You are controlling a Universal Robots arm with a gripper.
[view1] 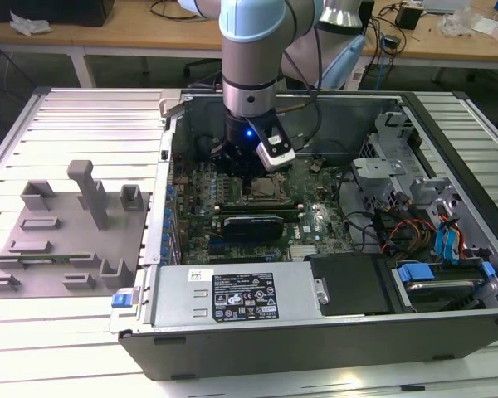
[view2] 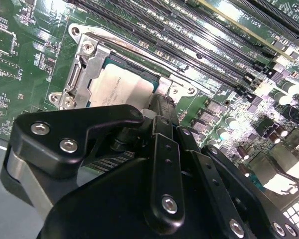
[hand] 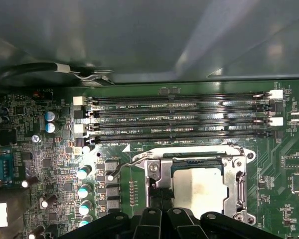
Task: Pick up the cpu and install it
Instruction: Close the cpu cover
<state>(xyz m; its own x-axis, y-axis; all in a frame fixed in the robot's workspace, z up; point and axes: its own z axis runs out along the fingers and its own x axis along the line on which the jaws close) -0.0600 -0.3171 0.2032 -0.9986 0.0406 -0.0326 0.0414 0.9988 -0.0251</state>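
Observation:
The cpu (view2: 122, 87) is a pale silver square lying flat inside the metal-framed socket (view2: 84, 64) on the green motherboard (view1: 315, 217). In the first wrist view the cpu (hand: 199, 191) sits within the socket frame (hand: 239, 174), just below the memory slots (hand: 179, 119). My gripper (view2: 162, 107) hangs right over one edge of the cpu, and its black body covers the near part of the socket. In the exterior view the gripper (view1: 247, 178) reaches down into the open computer case, above the socket (view1: 261, 192).
The case walls (view1: 174, 124) surround the board. A power supply (view1: 232, 294) lies at the front, with drive bays and cables (view1: 415, 224) on the exterior view's right. A grey fixture plate (view1: 58, 240) with upright blocks lies outside the case on the left.

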